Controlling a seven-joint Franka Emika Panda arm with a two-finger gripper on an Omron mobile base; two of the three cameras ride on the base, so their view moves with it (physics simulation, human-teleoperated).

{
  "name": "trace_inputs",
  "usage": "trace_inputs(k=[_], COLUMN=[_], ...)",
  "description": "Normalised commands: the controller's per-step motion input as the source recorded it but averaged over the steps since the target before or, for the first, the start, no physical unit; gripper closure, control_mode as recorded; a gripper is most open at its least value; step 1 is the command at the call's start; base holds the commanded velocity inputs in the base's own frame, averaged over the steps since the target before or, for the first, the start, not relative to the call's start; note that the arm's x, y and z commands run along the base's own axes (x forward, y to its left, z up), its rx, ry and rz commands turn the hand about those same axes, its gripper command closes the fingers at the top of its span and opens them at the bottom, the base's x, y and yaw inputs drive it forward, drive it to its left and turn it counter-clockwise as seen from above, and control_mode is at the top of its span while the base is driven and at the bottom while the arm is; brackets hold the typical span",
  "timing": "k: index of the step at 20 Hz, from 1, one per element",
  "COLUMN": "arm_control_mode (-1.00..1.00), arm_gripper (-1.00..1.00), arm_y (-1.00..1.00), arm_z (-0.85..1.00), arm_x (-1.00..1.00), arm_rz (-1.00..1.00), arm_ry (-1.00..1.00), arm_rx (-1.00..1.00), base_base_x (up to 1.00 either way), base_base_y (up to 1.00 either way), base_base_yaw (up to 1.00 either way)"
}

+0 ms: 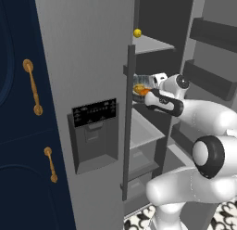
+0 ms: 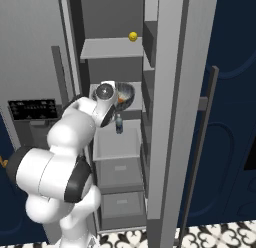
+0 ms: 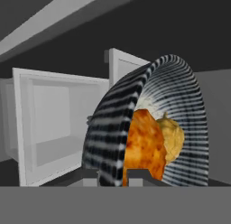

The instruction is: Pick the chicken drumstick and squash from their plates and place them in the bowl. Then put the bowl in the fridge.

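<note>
Our white arm (image 1: 194, 131) bends up from the 5 o'clock corner of the left base view and reaches toward 10 o'clock, and in the right base view it climbs from 7 o'clock toward 1 o'clock. Our wrist is turned on its side. In the hand view our gripper (image 3: 113, 175) sits at 6 o'clock with its two small dark tips pinched close together on the rim of the bowl (image 3: 180, 92), one on each side of the wall.
</note>
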Motion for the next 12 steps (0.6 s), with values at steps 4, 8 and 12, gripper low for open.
trace_inputs(k=[4,8,12], arm_control_mode=[-1.0,-1.0,-1.0], arm_gripper=[1.0,1.0,1.0], arm_y=[-0.02,-0.03,-0.13], arm_z=[-0.03,-0.01,-0.17], arm_x=[0.63,0.75,0.56], arm_rz=[0.0,0.0,0.0], arm_ry=[0.0,0.0,0.0], arm_rx=[0.0,0.0,0.0], base_base_x=[0.0,0.0,0.0], base_base_y=[0.0,0.0,0.0], base_base_yaw=[0.0,0.0,0.0])
